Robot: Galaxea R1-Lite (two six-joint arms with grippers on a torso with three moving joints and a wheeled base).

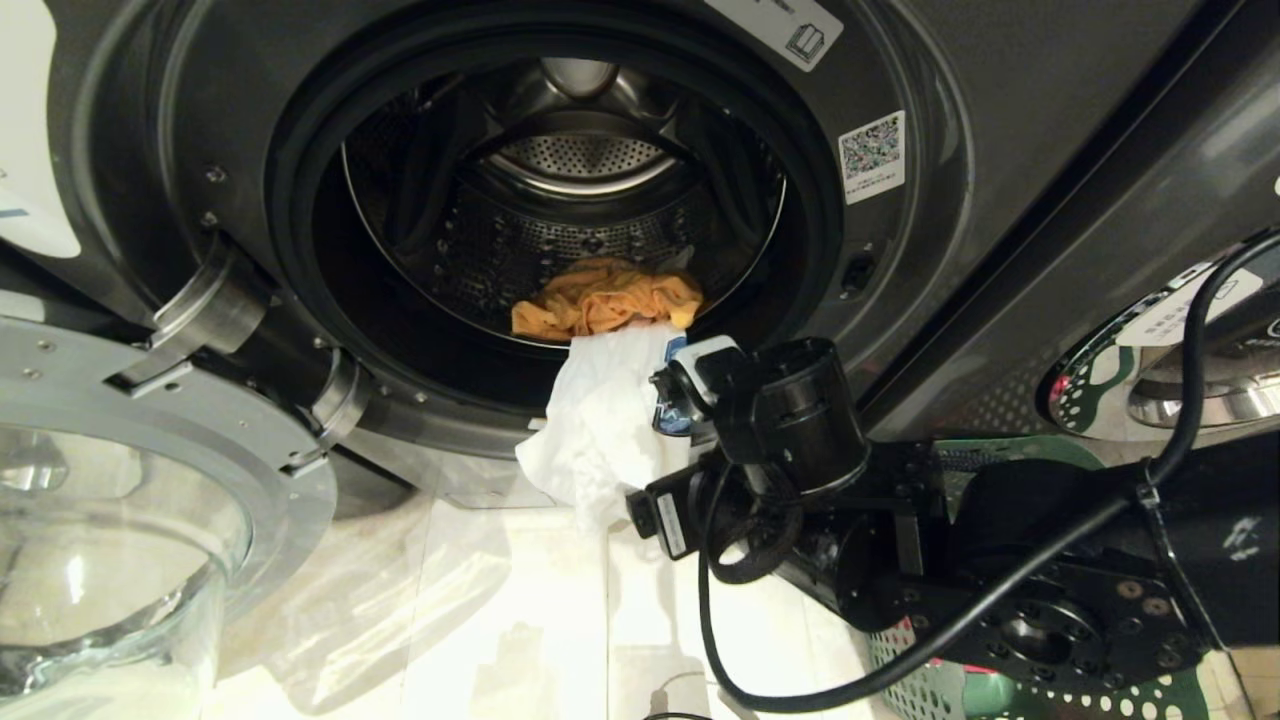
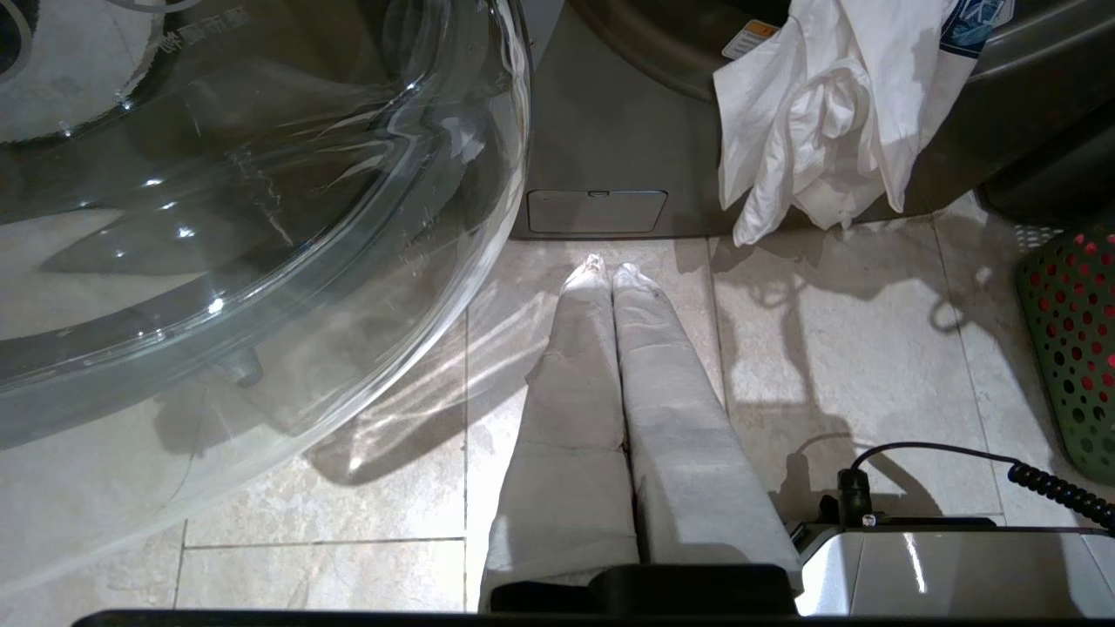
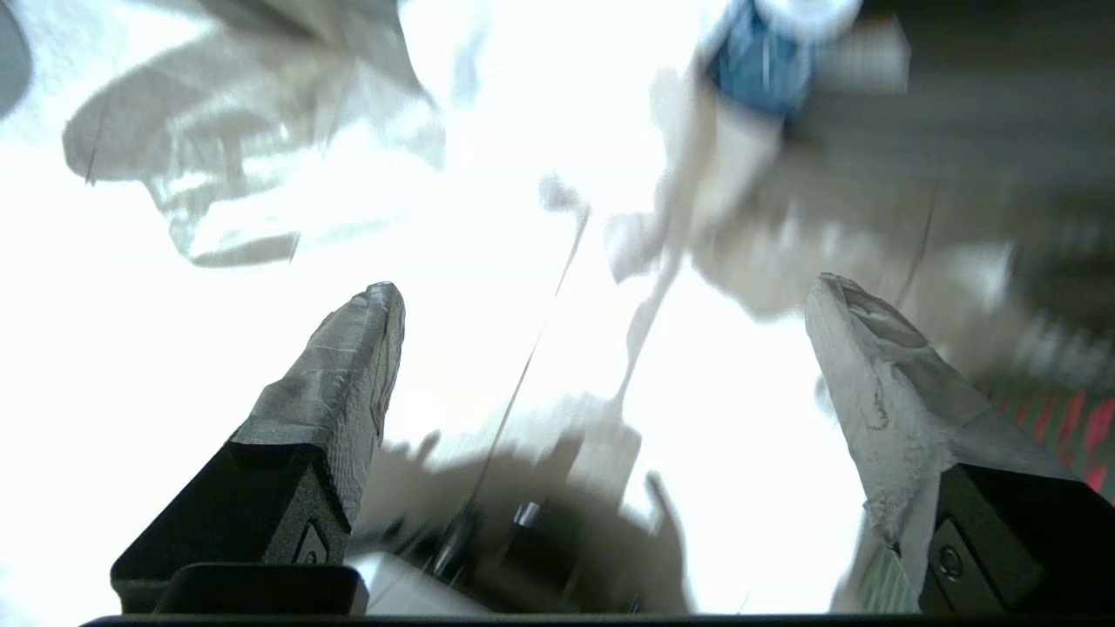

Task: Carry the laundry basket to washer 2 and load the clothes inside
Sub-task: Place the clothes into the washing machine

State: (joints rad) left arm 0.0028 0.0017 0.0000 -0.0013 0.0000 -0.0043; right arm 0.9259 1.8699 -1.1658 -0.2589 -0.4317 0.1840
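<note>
Inside washer 2 (image 1: pixel 900 300) lay the yellow-orange garment (image 1: pixel 605 300); the white garment (image 1: pixel 600 420) hung over its rim, and the right gripper (image 3: pixel 601 322) stood wide and empty. Red clothes remained in the laundry basket (image 2: pixel 1076 348); the left gripper (image 2: pixel 610 274) was closed.

Washer (image 1: pixel 1000 150): dark grey matt metal; drum (image 1: pixel 560 240) perforated shiny steel. Door (image 1: pixel 110 500): clear glossy glass. Clothes (image 1: pixel 600 420): soft crumpled cloth. Basket (image 2: pixel 1076 348): perforated green plastic. Floor (image 2: pixel 871 348): smooth glossy tile.
</note>
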